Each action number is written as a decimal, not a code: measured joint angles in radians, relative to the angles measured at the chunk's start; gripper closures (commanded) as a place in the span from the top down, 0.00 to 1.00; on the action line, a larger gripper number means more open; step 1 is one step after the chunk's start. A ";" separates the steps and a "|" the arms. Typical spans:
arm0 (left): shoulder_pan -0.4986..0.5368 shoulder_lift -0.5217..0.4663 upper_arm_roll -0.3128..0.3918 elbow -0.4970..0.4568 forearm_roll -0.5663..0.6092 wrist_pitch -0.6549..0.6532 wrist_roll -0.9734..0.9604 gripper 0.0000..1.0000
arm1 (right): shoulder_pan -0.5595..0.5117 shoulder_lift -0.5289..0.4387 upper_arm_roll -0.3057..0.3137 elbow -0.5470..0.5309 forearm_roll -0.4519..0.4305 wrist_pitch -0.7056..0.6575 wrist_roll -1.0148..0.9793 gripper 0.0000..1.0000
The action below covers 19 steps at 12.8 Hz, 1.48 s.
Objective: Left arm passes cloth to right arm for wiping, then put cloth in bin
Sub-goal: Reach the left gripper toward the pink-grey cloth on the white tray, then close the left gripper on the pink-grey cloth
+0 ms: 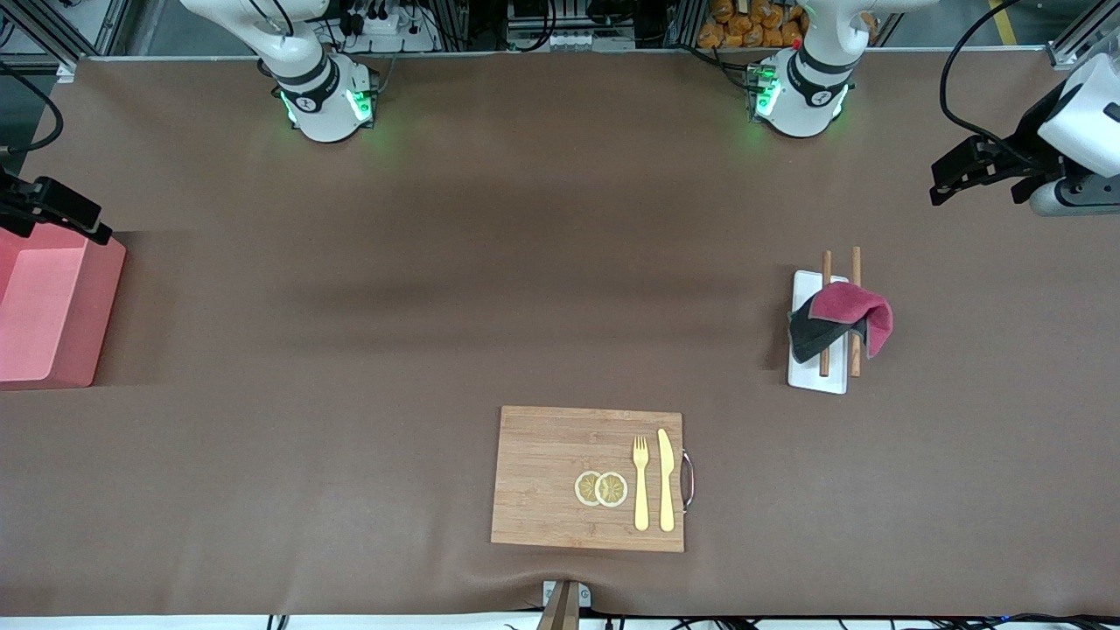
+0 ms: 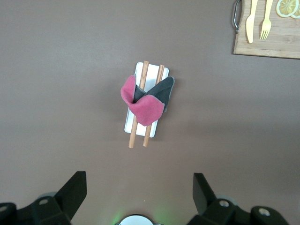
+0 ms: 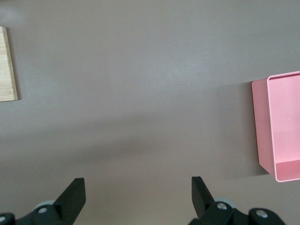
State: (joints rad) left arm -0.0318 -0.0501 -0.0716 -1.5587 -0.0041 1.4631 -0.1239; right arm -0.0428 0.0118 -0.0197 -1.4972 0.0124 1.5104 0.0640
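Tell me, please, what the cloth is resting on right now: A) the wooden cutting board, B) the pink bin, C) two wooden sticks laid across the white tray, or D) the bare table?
C: the cloth is draped over the two wooden sticks lying on the white tray, with neither gripper touching it.

Left arm comes from its base, reaches out past the bench's left-arm end; black two-finger left gripper [image 1: 980, 175] hangs in the air there, fingers [image 2: 72, 192] spread wide, nothing between them. Right arm waits at the right-arm end; black two-finger right gripper [image 1: 52, 210] is up in the air, fingers [image 3: 75, 197] also wide apart and empty. Both wrists point down toward the bench.
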 measured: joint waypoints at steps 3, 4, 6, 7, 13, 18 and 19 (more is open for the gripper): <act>0.000 0.000 -0.001 0.000 0.000 0.000 0.000 1.00 | -0.001 0.000 -0.001 0.000 0.000 -0.005 0.005 1.00; -0.001 0.001 -0.002 0.000 0.000 0.000 0.000 1.00 | -0.001 0.000 -0.001 0.000 0.000 -0.009 0.005 1.00; -0.009 0.010 -0.010 0.000 0.000 -0.001 0.000 1.00 | -0.001 0.000 -0.002 0.000 0.000 -0.013 0.005 1.00; -0.011 0.021 -0.016 -0.001 0.000 -0.002 0.000 1.00 | -0.001 0.000 -0.003 0.000 0.000 -0.013 0.005 1.00; 0.029 0.252 -0.005 -0.025 0.008 -0.005 0.002 1.00 | -0.002 0.000 -0.004 -0.001 0.000 -0.025 0.005 1.00; 0.104 0.428 -0.003 -0.029 -0.014 0.083 0.001 1.00 | -0.003 0.000 -0.005 -0.001 0.000 -0.027 0.006 1.00; 0.128 0.441 -0.003 -0.032 -0.062 0.093 0.001 1.00 | -0.004 0.000 -0.005 -0.002 0.000 -0.028 0.006 1.00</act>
State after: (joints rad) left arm 0.0966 0.3909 -0.0749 -1.5903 -0.0658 1.5558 -0.1228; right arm -0.0464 0.0120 -0.0252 -1.4988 0.0124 1.4827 0.0699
